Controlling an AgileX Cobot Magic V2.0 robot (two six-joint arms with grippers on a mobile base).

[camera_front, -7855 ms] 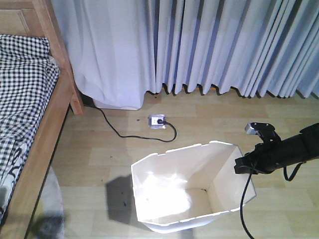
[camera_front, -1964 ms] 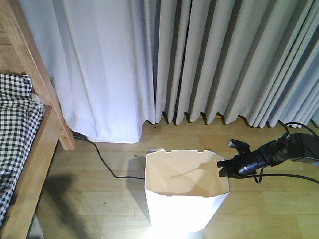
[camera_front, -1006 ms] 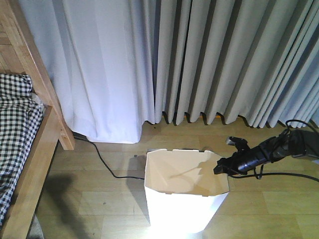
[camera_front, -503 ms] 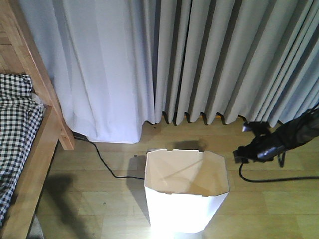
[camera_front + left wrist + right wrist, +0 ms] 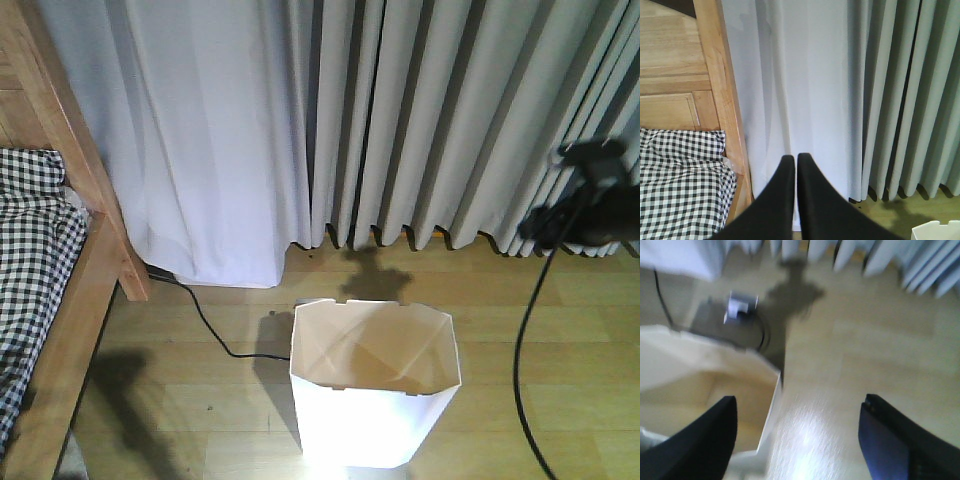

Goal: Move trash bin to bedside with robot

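Note:
The white trash bin [image 5: 372, 400] stands upright on the wooden floor, a little right of the bed frame [image 5: 95, 265] with checked bedding [image 5: 25, 250]. My right gripper [image 5: 540, 220] hangs blurred in the air at the far right, well above and to the right of the bin, with a cable trailing down. In the right wrist view the right gripper [image 5: 800, 398] is wide open and empty, with the bin's rim [image 5: 700, 352] below and to the left. My left gripper [image 5: 795, 157] is shut and empty, facing the curtain beside the bed frame [image 5: 722, 100].
Grey-white curtains [image 5: 400, 120] hang along the back wall. A floor socket [image 5: 740, 305] with a black cable [image 5: 205, 325] lies just behind the bin. A corner of the bin shows low right in the left wrist view [image 5: 937, 231].
My right gripper has come away from the bin's right rim and risen up and to the right. The bin stands still where it was.

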